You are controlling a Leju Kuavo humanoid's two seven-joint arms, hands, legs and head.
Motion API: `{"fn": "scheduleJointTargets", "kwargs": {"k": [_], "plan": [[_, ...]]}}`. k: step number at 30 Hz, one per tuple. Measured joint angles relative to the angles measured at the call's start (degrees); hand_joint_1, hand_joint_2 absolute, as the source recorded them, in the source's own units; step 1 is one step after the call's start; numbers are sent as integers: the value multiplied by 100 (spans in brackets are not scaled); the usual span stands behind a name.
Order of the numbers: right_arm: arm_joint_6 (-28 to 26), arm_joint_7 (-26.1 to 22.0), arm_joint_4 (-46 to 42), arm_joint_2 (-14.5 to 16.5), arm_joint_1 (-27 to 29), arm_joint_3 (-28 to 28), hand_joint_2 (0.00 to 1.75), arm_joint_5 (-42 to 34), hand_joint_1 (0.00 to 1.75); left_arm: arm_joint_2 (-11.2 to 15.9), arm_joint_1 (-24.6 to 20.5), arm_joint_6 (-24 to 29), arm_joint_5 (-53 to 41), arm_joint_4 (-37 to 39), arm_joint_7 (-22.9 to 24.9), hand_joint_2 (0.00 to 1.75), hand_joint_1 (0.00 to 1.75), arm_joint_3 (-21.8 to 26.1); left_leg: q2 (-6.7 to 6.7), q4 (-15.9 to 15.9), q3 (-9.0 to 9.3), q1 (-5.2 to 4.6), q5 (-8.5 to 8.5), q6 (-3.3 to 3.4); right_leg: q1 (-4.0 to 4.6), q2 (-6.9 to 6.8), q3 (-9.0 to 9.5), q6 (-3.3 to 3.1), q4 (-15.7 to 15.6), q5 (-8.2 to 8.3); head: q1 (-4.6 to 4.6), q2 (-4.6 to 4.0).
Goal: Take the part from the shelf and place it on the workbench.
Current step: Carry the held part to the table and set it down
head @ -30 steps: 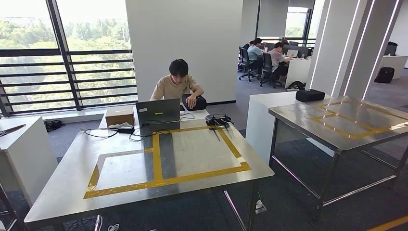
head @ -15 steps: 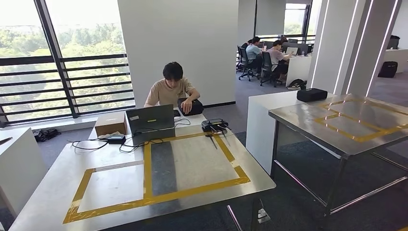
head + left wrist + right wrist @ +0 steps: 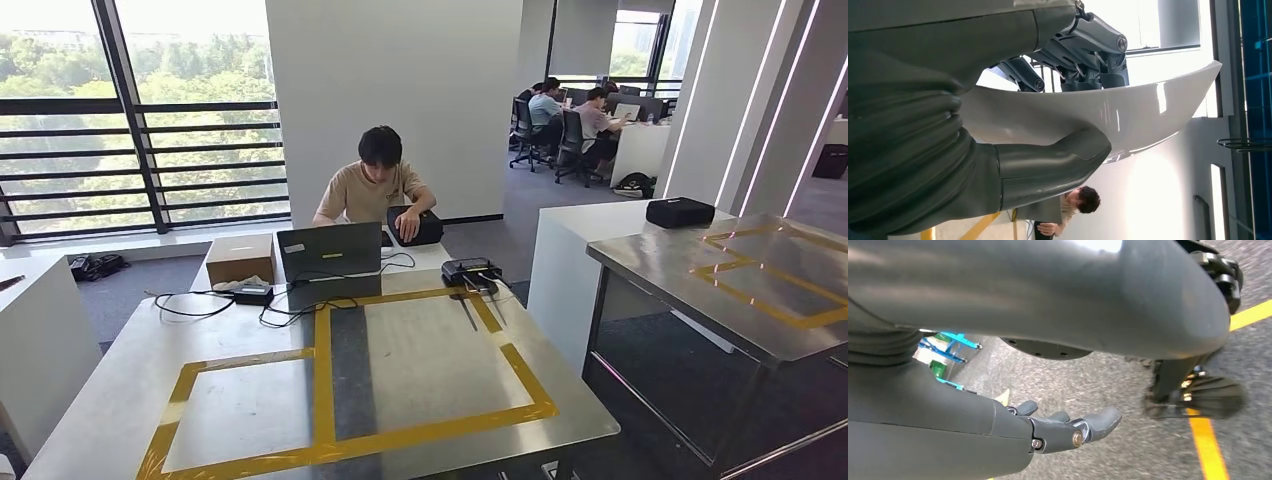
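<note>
Two steel tables stand ahead of the robot. The nearer workbench point(image 3: 120, 370) is marked with yellow tape point(image 3: 325, 370) into two rectangles, one beside the other. At its far edge sit a laptop point(image 3: 330, 250) with its back to the robot, a brown cardboard box point(image 3: 240, 258), a small black adapter point(image 3: 254, 293) with loose cables trailing from it, and a dark device point(image 3: 470, 270) near the tape's far right corner. A person point(image 3: 375, 185) in a beige shirt sits behind the laptop, one hand resting on a black bag point(image 3: 418, 226). The second table point(image 3: 740, 280) stands well apart to the right, also taped in yellow, and a black case point(image 3: 680, 212) lies on the white counter beside it.

Seen from the left wrist, the left hand point(image 3: 1048, 125) grips the part point(image 3: 1148, 110) — a glossy white, curved panel. The thick thumb point(image 3: 1058, 162) presses on one face while the dark fingers point(image 3: 1093, 45) wrap over the opposite side, so the panel is clamped between them, held up in the air and not on the workbench.

From the right wrist, the right hand point(image 3: 1048, 427) hangs over grey carpet crossed by a yellow floor line point(image 3: 1205, 445); its fingers point(image 3: 1098, 422) are loosely extended and slightly apart — nothing is in them.
</note>
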Motion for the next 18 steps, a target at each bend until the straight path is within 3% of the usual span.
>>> {"fn": "scheduleJointTargets", "kwargs": {"k": [2,3,4,6,8,10,12,13,14,15,18], "plan": [[-9,-17,3,-2,18,0,0,-5,0,-15,0,-1,-20,6,1,175,175,0,-14,6,160,-12,-174,-29,27,-1,31,-62,-608,757,3,-1],[-16,-26,4,-2,29,0,0,-8,0,-26,-1,-1,-34,10,4,175,175,0,-24,3,212,-17,-260,-59,48,-1,65,-91,-790,1050,0,-1],[-25,-21,5,-1,38,0,0,-11,0,-34,-3,-2,-48,10,6,175,175,-1,-38,7,292,-18,-313,-96,66,2,97,-119,-882,1204,-2,-1],[-39,4,4,2,23,0,0,-14,0,-44,-10,-2,-71,0,7,175,175,-2,-50,75,379,-16,-310,-187,70,11,246,-183,-924,1151,-8,0],[-44,6,2,2,-7,-1,0,-17,0,-47,-22,-2,-79,-4,2,175,175,-3,-33,451,254,-13,-217,-248,46,14,453,-281,-983,1066,-19,0],[-44,-38,1,-2,-19,-3,0,-20,0,-53,-31,-2,-84,8,3,175,175,-4,-12,1080,-159,-3,-333,-281,35,18,638,-342,-1011,940,-33,0],[-44,-74,1,-4,-12,-4,0,-26,0,-60,-30,-2,-97,26,7,175,175,-4,-1,1518,-633,8,-702,-311,35,28,787,-352,-1015,798,-39,0],[-44,-67,1,-3,-4,-4,0,-30,0,-63,-28,-2,-109,33,8,175,175,-4,5,1554,-794,9,-840,-317,34,35,873,-349,-1015,723,-41,0],[-44,-42,1,-1,3,-4,0,-33,0,-66,-27,-2,-122,38,9,175,175,-4,10,1446,-885,9,-843,-313,32,44,969,-341,-1015,646,-44,0],[-44,-16,1,2,7,-4,0,-38,0,-68,-26,-2,-137,40,9,175,175,-4,15,1212,-921,8,-669,-299,29,51,1073,-329,-1016,566,-48,0],[-44,4,4,5,6,-7,0,-58,0,-73,-15,-1,-162,58,9,175,175,-6,26,364,-925,-16,379,-227,38,73,1299,-254,-1021,327,-54,0]]}}
